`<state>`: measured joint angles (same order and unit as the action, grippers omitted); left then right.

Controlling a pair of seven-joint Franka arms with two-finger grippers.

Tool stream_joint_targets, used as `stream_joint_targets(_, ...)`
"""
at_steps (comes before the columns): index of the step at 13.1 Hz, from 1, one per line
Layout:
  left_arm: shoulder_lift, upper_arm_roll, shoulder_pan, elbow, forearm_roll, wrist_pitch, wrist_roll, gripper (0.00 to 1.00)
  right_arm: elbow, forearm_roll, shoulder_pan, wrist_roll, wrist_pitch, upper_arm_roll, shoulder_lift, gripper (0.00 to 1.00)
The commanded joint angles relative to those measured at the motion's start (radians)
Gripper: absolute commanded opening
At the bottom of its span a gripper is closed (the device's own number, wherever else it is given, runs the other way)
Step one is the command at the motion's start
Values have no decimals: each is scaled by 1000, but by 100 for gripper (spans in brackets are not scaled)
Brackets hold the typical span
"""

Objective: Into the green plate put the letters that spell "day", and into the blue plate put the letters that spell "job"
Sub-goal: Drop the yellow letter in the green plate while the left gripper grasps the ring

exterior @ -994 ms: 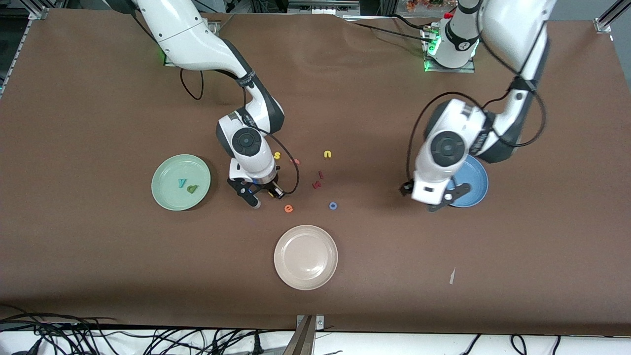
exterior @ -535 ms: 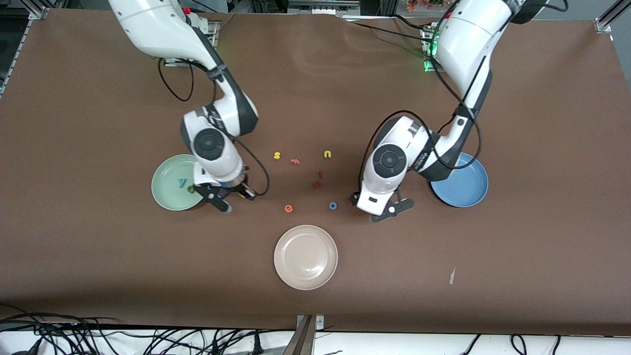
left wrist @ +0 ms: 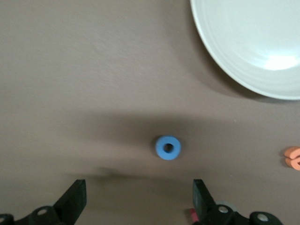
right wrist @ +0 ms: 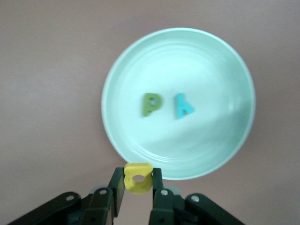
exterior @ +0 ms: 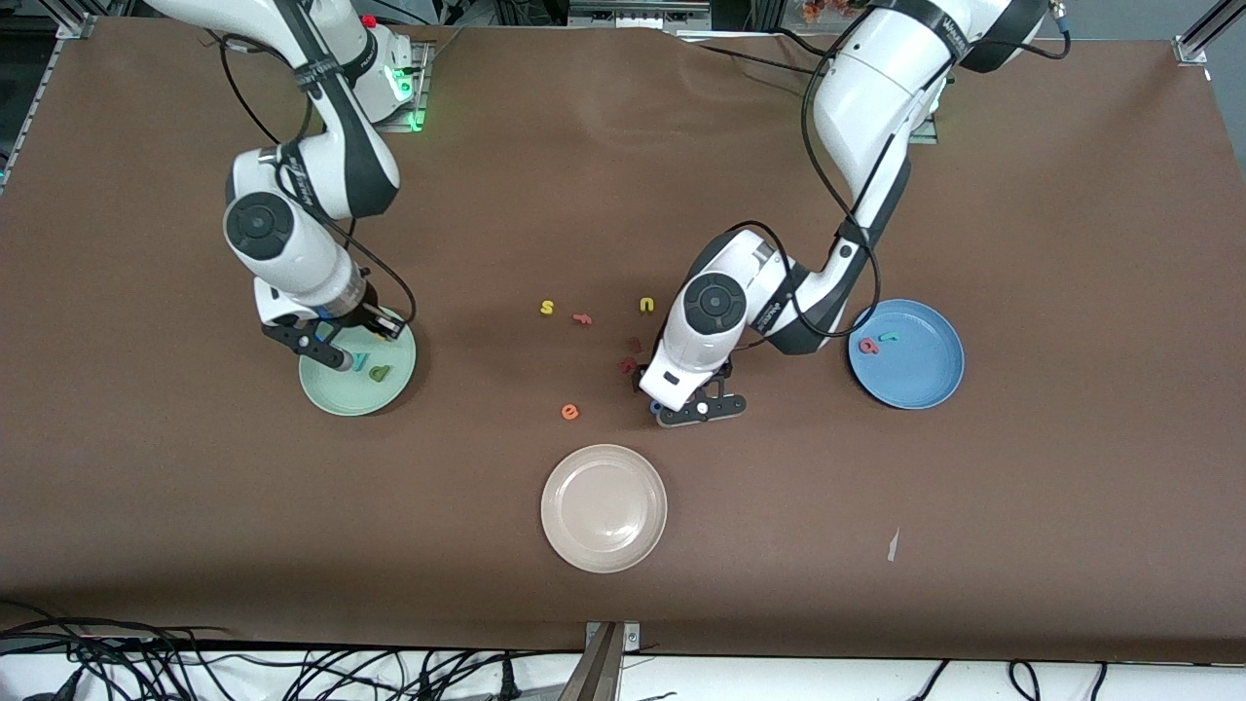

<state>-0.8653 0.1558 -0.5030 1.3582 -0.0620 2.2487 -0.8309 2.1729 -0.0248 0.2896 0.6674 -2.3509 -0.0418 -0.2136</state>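
The green plate (exterior: 389,385) (right wrist: 211,140) holds the olive d (exterior: 380,371) (right wrist: 151,103) and the teal y (right wrist: 183,106). My right gripper (exterior: 331,350) (right wrist: 138,182) hangs over that plate's rim, shut on the yellow a (right wrist: 138,178). The blue plate (exterior: 925,385) holds the pink-red b (exterior: 866,345) and the teal j (exterior: 889,338). My left gripper (exterior: 693,407) (left wrist: 138,204) is low over the table, open. The blue o (left wrist: 168,147) lies on the table just ahead of its fingers. In the front view that gripper mostly covers the o.
A beige plate (exterior: 604,560) (left wrist: 220,61) sits near the front camera. An orange e (exterior: 569,412) (left wrist: 293,157) lies beside the left gripper. Yellow s (exterior: 547,308), pink-red f (exterior: 582,317), yellow u (exterior: 646,305) and dark red letters (exterior: 628,365) lie mid-table.
The right gripper carried the yellow a from the loose letters to the green plate's rim. The left gripper swung from the blue plate to over the blue o.
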Motion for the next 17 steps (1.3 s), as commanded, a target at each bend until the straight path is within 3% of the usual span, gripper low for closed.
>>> stream_joint_targets(1,-73,-10,-26,-102,28,-8,41,100,33,-14,-35,-96,34,16,56,59)
stream_joint_targets(3,-89,-13,-28,-110,27,-6,41,100,30,-14,-46,-144,32,14,56,62)
stream_joint_targets(4,-101,-16,-28,-126,27,-8,41,100,25,-14,-52,-178,21,16,50,72)
stream_joint_targets(5,-119,-19,-28,-145,25,-8,41,99,16,-15,-58,-193,15,14,46,97)
stream_joint_targets(6,-129,-25,-29,-155,25,-9,39,97,2,-15,-61,-230,16,14,49,100)
stream_joint_targets(9,-135,-27,-31,-156,25,-14,36,88,-82,-14,-98,-425,68,14,51,100)
stream_joint_targets(12,-138,-65,-64,-159,28,-15,21,68,-215,0,-121,-506,235,14,48,100)
stream_joint_targets(17,-143,-67,-65,-160,28,-15,-1,43,-444,5,-135,-560,556,-9,59,100)
